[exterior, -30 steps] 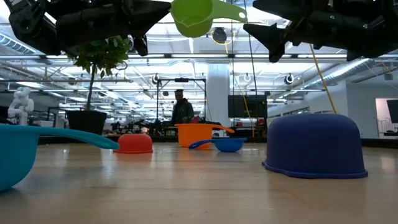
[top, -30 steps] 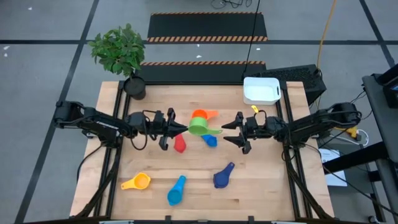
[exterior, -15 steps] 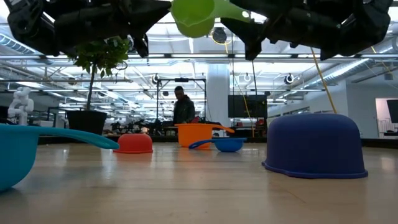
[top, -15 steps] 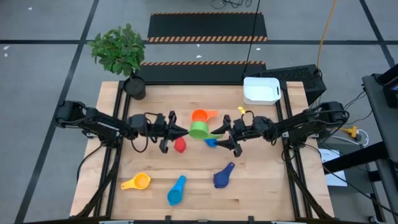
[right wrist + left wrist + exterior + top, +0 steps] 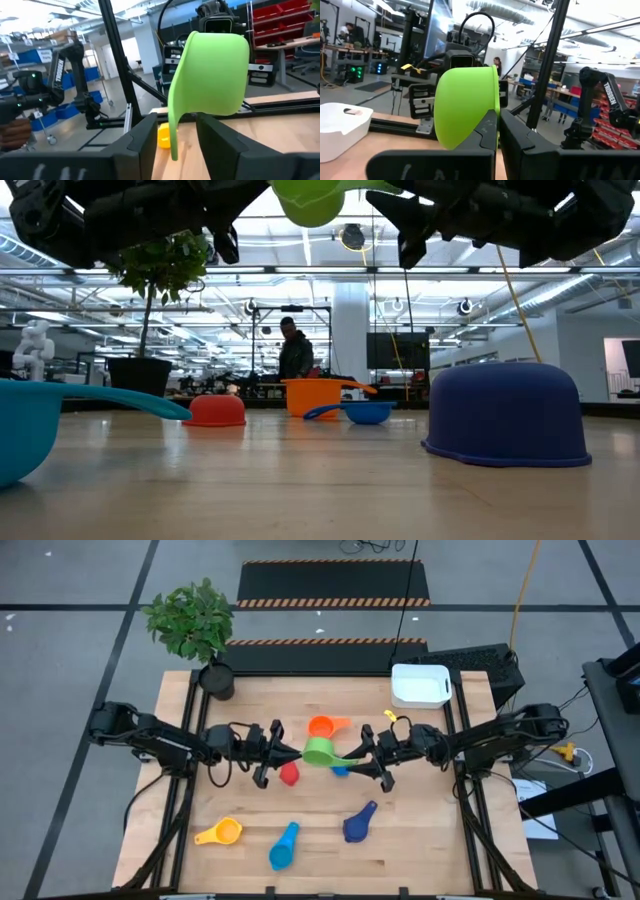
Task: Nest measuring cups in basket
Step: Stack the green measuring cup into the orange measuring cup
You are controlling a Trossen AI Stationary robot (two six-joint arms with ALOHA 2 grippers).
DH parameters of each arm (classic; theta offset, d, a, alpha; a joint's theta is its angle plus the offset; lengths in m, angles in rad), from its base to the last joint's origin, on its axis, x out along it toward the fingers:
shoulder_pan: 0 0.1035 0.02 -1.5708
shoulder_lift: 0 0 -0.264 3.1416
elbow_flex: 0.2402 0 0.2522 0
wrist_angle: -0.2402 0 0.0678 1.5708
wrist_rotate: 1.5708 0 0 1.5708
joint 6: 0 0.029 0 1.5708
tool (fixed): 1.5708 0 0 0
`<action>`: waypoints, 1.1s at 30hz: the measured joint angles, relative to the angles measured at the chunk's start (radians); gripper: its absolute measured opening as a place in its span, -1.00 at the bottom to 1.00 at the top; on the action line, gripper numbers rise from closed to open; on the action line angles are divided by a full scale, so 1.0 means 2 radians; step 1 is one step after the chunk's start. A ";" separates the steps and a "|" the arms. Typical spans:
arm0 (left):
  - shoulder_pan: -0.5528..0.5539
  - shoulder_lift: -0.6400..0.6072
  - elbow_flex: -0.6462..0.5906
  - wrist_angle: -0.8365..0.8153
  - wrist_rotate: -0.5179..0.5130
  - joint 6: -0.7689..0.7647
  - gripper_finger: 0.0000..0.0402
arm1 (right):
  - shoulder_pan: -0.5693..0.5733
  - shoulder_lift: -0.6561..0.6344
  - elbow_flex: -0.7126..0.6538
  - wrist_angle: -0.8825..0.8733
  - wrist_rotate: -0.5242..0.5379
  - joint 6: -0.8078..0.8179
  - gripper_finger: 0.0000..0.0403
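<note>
A green measuring cup (image 5: 320,751) hangs above the table's middle, tipped on its side. My left gripper (image 5: 298,750) is shut on it from the left. My right gripper (image 5: 357,756) is open; its fingers stand on either side of the cup's handle (image 5: 173,135) without touching it. On the table rest an orange cup (image 5: 321,726), a red cup (image 5: 290,773), a small blue cup (image 5: 340,769), an upside-down dark blue cup (image 5: 358,824), a light blue cup (image 5: 284,845) and a yellow cup (image 5: 221,832). The white basket (image 5: 420,686) stands at the far right. My left gripper pinches the green cup's wall at the rim (image 5: 496,107), on the side opposite the handle, one finger outside the bowl and one on the mouth side. The fingers come level from the table's left. The cup is lifted clear, its handle pointing toward my right gripper.
A potted plant (image 5: 217,680) stands at the far left corner. A black keyboard (image 5: 480,660) lies beside the basket at the far right. A person (image 5: 293,355) stands in the room beyond the far edge. Bare wood shows along the near edge between the cups.
My right gripper has moved toward the table's left until its fingers stand around the green cup's handle, and the gap between them has narrowed. The left gripper has kept the cup in place.
</note>
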 joint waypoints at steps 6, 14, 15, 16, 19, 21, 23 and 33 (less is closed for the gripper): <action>0.000 0.000 0.000 -0.001 0.000 0.000 -0.96 | 0.000 -0.017 0.000 -0.020 0.003 -0.006 -0.53; 0.000 0.000 0.000 -0.001 0.000 0.000 -0.96 | 0.000 -0.018 0.000 -0.024 0.003 -0.010 -0.77; 0.000 0.000 0.000 -0.001 0.000 0.000 -0.96 | 0.000 -0.017 0.000 -0.025 0.003 -0.011 -0.81; 0.000 0.000 0.000 -0.002 0.000 0.000 -0.96 | 0.000 -0.017 0.000 -0.025 0.003 -0.013 -0.84; 0.000 0.000 0.000 -0.002 0.000 0.000 -0.96 | 0.000 -0.018 0.000 -0.025 0.003 -0.020 -0.95; 0.000 0.000 0.000 -0.002 0.000 -0.001 -0.96 | 0.000 -0.017 0.000 -0.025 0.003 -0.020 -0.98; 0.000 0.000 0.000 -0.006 0.000 -0.002 -0.96 | 0.000 -0.018 0.000 -0.027 0.002 -0.019 -0.97; -0.012 -0.005 0.000 -0.014 -0.008 0.003 -0.41 | -0.018 -0.047 0.000 -0.093 0.001 -0.015 -0.99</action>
